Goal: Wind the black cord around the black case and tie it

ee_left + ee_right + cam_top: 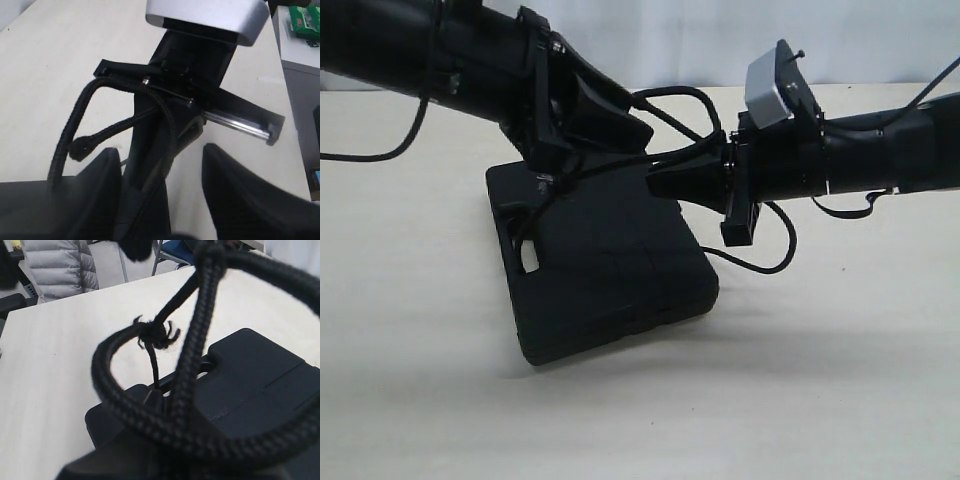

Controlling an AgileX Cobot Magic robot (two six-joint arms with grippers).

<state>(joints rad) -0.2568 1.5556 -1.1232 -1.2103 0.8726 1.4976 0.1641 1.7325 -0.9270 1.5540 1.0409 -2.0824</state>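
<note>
Nearest us in the exterior view, the black case (610, 280) lies closed on the counter (820, 380), with its handle cutout at the left end; nothing of its inside shows. The left arm slants down from the upper left, and the left hand (610, 140) hangs over the case's far edge. The right arm reaches in level from the right. The right hand (665, 178) narrows to a point aimed at the left one, and the black cord (692, 97) arches between them.

On to the left wrist view: the two fingers (95, 200) stand wide apart with nothing held. The right hand's pinched tip pokes in between them, braided cord trailing along it, and a gap shows on one side.

Now the right wrist view. The cord loops big and blurred right at the lens, running into the closed hand, which grips it. The frayed knot (157, 335) hangs above the case, and pale counter lies beyond.
</note>
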